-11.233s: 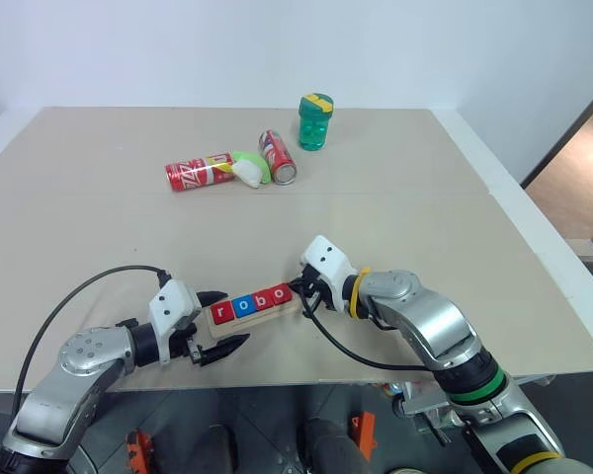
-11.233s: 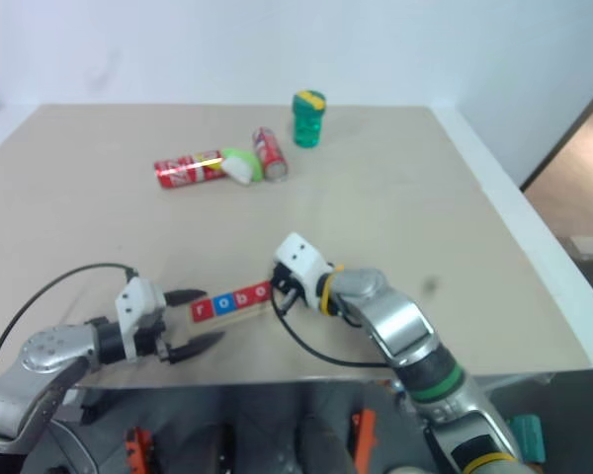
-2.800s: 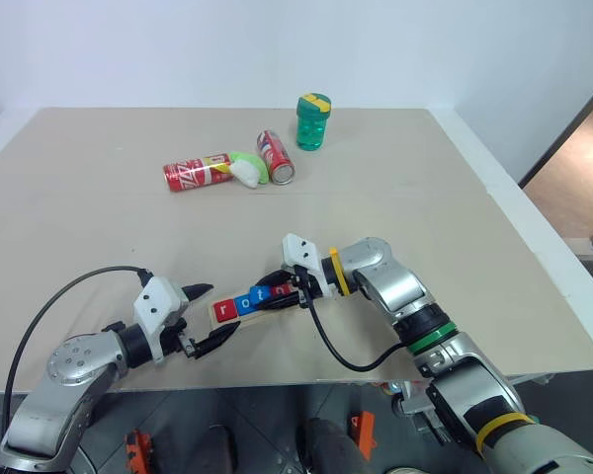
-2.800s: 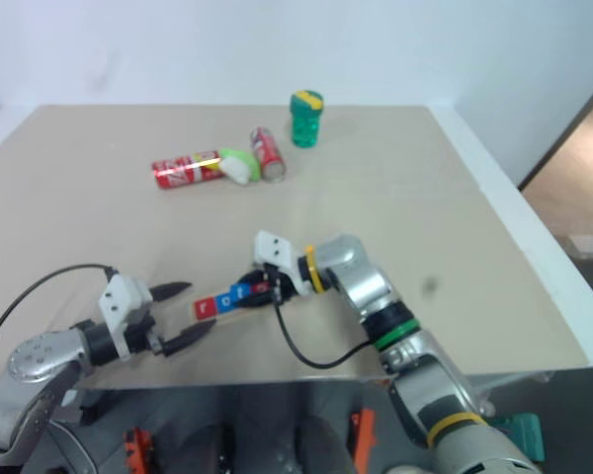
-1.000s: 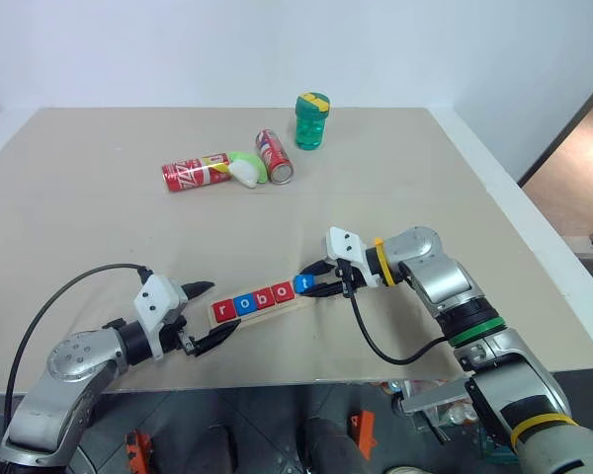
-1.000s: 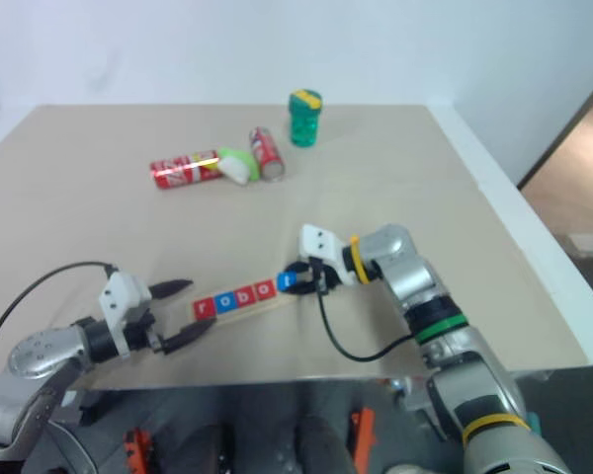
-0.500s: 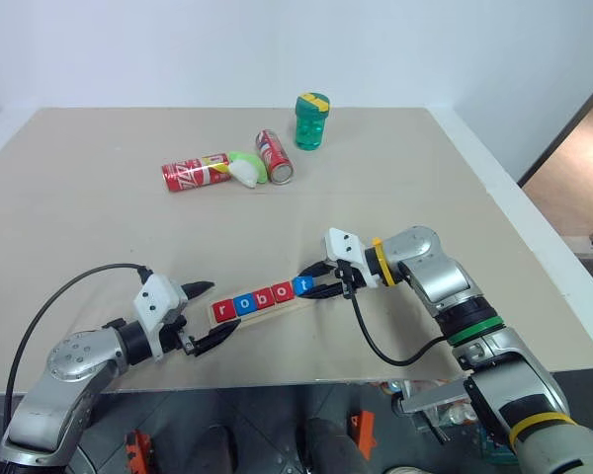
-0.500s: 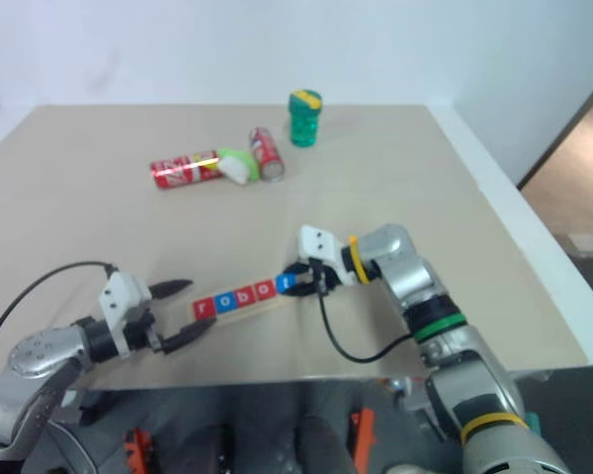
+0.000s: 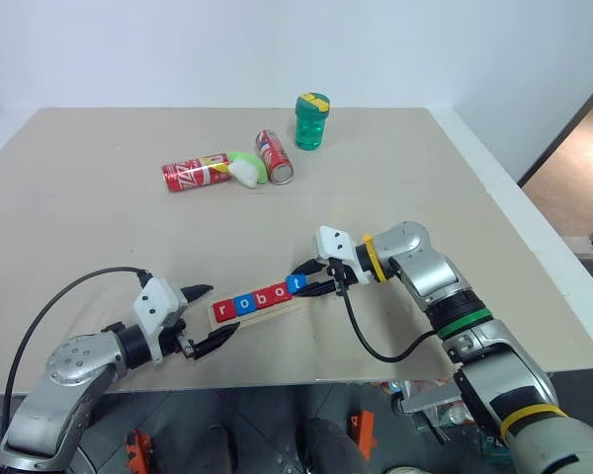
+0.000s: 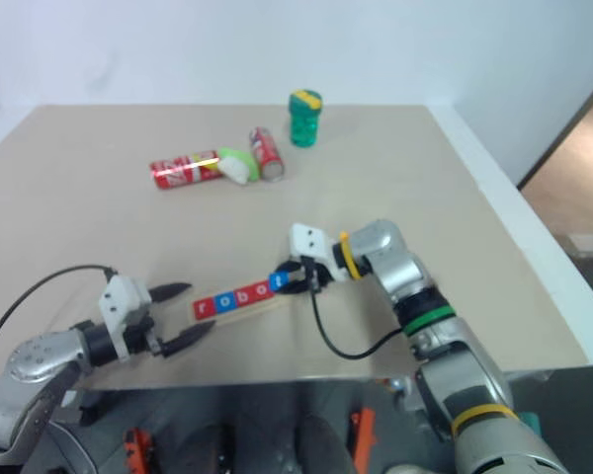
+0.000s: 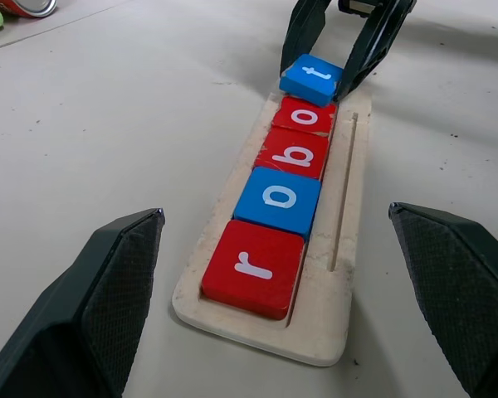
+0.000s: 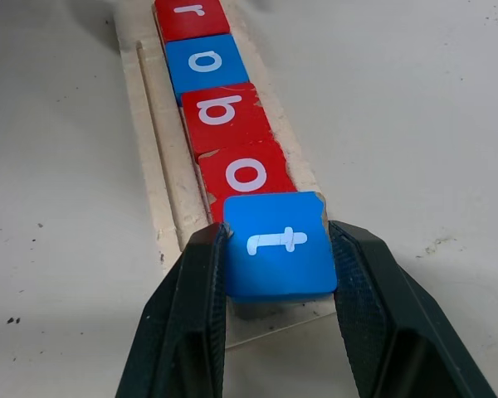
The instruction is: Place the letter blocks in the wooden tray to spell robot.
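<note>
Between the right end effector [image 12: 278,327] fingers sits the blue t block [image 12: 280,243], pinched over the wooden tray [image 11: 349,166] end beside r, o, b, o. Lower it level, flush against the last o, before releasing. Left end effector [image 9: 210,315] waits fully spread near the tray's far end.

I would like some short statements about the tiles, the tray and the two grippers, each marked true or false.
1. The right gripper is shut on the blue t tile. True.
2. The left gripper holds the tray. False: it is open, its fingers on either side of the tray's near end without touching.
3. Four tiles, r, o, b, o, lie in the tray. True.
4. The t tile lies flat in the groove. False: it sits tilted at the tray's end, its edge over the last o.
5. Both o tiles are red. False: the first is blue, the second red.
</note>
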Available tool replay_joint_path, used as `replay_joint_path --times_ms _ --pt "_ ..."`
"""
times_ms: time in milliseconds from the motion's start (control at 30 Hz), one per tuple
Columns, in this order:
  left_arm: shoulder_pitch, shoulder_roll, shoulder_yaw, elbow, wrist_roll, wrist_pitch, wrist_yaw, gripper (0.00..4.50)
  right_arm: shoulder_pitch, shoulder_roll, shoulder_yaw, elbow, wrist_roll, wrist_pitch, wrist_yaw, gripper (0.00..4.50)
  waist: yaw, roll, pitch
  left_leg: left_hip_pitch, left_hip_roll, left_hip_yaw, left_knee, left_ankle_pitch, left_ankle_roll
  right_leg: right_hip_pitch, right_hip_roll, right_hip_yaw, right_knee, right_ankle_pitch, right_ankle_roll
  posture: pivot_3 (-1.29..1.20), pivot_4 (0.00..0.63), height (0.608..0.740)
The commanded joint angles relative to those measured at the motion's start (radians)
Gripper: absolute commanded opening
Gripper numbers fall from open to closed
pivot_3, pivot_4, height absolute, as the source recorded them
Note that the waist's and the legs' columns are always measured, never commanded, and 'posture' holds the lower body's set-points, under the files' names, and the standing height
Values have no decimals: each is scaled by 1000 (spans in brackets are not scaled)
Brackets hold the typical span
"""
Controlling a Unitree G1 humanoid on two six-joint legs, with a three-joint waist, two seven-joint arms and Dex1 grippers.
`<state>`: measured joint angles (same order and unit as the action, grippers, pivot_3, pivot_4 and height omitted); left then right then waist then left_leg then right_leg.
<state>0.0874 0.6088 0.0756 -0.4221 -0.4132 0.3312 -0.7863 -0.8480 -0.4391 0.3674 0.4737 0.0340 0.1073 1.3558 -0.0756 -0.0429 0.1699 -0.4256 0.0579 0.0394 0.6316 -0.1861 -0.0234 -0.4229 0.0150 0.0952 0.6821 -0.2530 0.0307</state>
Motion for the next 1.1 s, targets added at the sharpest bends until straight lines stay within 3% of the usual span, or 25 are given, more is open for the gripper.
replay_joint_path --times_ms 33,533,1067,1100 --pt "-4 8 13 -22 -3 -11 1 4500 -39 -30 -32 -14 33 28 61 1240 0 0 0 0 0 0 0 0 0 0 0 0 0 0 0 0 150 740" --pt "11 4 20 -41 -5 -10 3 4500 -84 21 6 168 -31 -115 65 1240 -1 0 0 0 0 0 0 0 0 0 0 0 0 0 0 0 150 740" --pt "9 1 12 -41 -3 -9 10 4500 -102 45 4 202 -34 -126 100 1240 0 0 0 1 0 0 0 0 0 1 0 0 0 0 0 0 150 740" --pt "9 2 12 -41 -4 -9 9 4500 -104 42 4 199 -30 -112 110 1739 0 0 0 1 0 0 0 0 0 1 0 0 0 0 0 0 150 740"
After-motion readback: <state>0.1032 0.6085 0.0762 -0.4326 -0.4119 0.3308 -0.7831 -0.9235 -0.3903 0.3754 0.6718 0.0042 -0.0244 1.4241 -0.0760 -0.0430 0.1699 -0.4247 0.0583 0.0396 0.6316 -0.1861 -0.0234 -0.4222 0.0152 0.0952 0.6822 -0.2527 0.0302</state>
